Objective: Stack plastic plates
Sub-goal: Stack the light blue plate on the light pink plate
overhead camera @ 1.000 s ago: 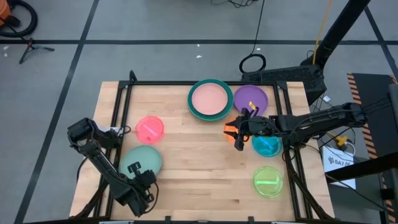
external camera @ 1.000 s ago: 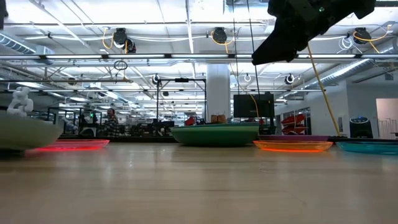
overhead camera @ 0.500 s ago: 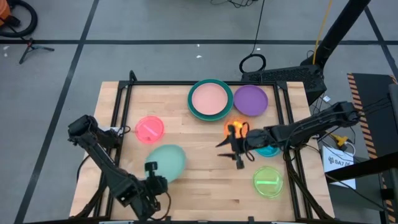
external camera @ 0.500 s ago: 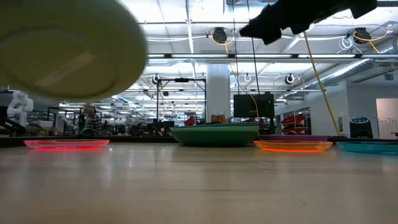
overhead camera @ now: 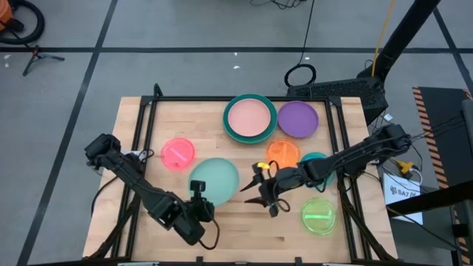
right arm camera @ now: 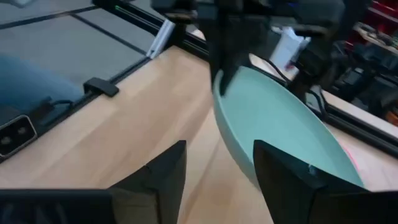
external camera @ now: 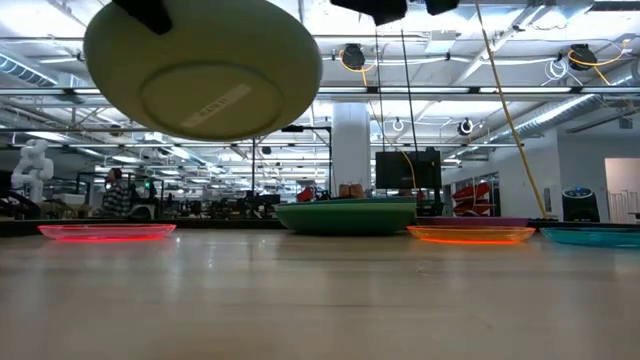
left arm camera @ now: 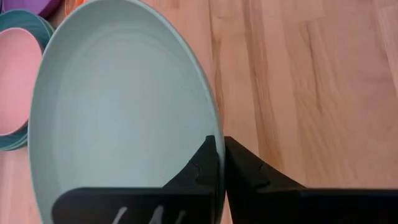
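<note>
A mint plate (overhead camera: 217, 179) hangs in the air over the table's near middle, tilted, its underside showing in the low view (external camera: 205, 70). My left gripper (overhead camera: 198, 189) is shut on its near-left rim. My right gripper (overhead camera: 256, 188) is open just to the right of the plate, its fingers spread toward the plate's right edge (right arm camera: 249, 118). On the table lie a pink plate (overhead camera: 248, 116) resting in a dark green one (overhead camera: 228, 127), plus purple (overhead camera: 298, 119), orange (overhead camera: 283, 153), small pink (overhead camera: 177, 154) and lime (overhead camera: 319, 215) plates. A blue plate (overhead camera: 316, 159) is partly hidden under the right arm. My left gripper pinches the mint plate's rim (left arm camera: 213, 127) between its two fingers, one finger (left arm camera: 198, 171) on the inner face and one (left arm camera: 245, 171) on the outer. It comes from the near-left side. The plate is lifted clear of the table and sits tilted.
The far edge is crowded with the green, pink and purple plates. Orange, blue and lime plates fill the right side under my right arm. Bare wood (overhead camera: 222, 222) lies below the held plate. Black frame rails (overhead camera: 144, 125) run along the table's sides.
My left gripper has lifted the mint plate off the near-left of the table and carried it up and rightward toward the middle. My right gripper has left the orange plate and moved toward the near edge and left, toward the raised mint plate.
</note>
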